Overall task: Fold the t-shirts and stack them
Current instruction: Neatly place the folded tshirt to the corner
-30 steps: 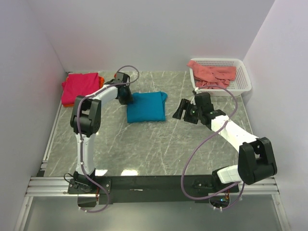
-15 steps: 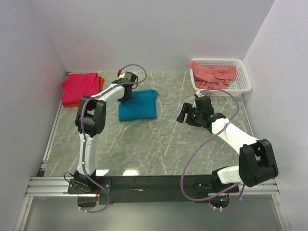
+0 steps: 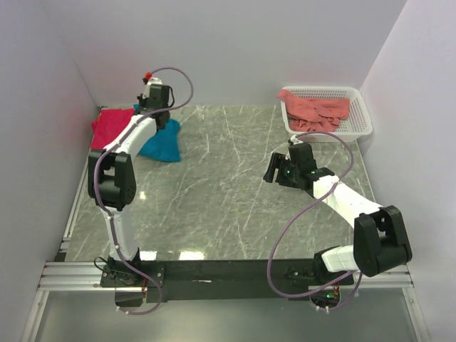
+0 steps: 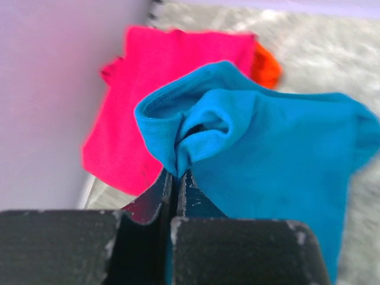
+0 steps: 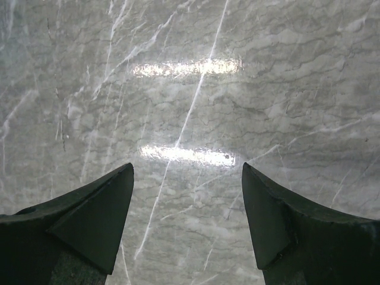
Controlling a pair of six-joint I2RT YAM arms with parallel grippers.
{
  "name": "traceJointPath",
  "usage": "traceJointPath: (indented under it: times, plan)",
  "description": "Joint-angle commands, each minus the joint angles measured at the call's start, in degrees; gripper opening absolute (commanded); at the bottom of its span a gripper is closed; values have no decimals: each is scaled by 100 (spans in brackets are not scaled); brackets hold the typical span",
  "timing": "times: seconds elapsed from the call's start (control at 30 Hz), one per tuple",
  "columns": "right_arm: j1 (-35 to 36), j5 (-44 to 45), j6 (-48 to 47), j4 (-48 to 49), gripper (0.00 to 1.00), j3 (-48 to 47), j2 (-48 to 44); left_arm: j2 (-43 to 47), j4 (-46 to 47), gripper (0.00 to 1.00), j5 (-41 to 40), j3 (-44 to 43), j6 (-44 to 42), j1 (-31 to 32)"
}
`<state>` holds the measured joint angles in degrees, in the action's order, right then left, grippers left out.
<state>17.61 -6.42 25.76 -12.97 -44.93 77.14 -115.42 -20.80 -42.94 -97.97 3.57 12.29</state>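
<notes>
Magenta-pink t-shirt [image 3: 110,128] lies folded flat in the far-left corner of the counter [image 3: 228,185], against the left wall. In the left wrist view a sliver of the orange t-shirt [image 4: 266,65] shows from under its far right edge.

Left end effector [image 4: 176,178]: jaws fully closed, pinching a bunched fold at the edge of the teal-blue t-shirt [image 3: 160,141]. In the top view this end effector sits at the far left of the counter, above the right edge of the magenta-pink t-shirt. The pinched corner of the teal-blue t-shirt is lifted at the fingertips. The rest of the cloth hangs away to the right and toward the near side, just beside the magenta-pink t-shirt and overlapping its right margin. The low part rests on the counter.

Right end effector [image 3: 271,169]: jaws spread wide, nothing between them. It is held over bare marble right of centre, well apart from the teal-blue t-shirt; its wrist view shows only counter surface between the fingers [image 5: 89,219].

Far right: white mesh basket [image 3: 360,107] in the far-right corner, with the salmon-pink t-shirt [image 3: 317,110] crumpled inside and draped over its left rim.
</notes>
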Motion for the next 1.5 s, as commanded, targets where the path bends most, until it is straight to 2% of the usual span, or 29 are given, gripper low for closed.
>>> traceJointPath:
  times: [0.0,0.3,0.53,0.77,1.07,1.17,1.33,1.47]
  plan:
    - [-20,132,-141,146,80,-104,29,344,576,1,74,-213,-821,-148]
    - [-12,220,-176,155,80,-113,64,195,612,1,260,-925,-1332,-421]
    - [-20,246,-150,128,80,-130,90,528,498,0,663,-1066,-1412,-473]
    - [-20,211,-106,181,80,-113,99,371,50,0,1059,-1768,-1421,-842]
    - [-12,316,-124,84,80,-192,204,11,85,0,2087,-1435,-1465,-1212]
    - [-12,404,-124,49,80,-218,248,-331,312,0,1851,-1339,-1517,-1405]
    - [-20,492,-115,6,80,-245,275,-1113,594,0,1271,-1733,-1553,-1729]
    - [-20,527,-124,-21,80,-297,327,-1413,726,1,1332,-1944,-1412,-1958]
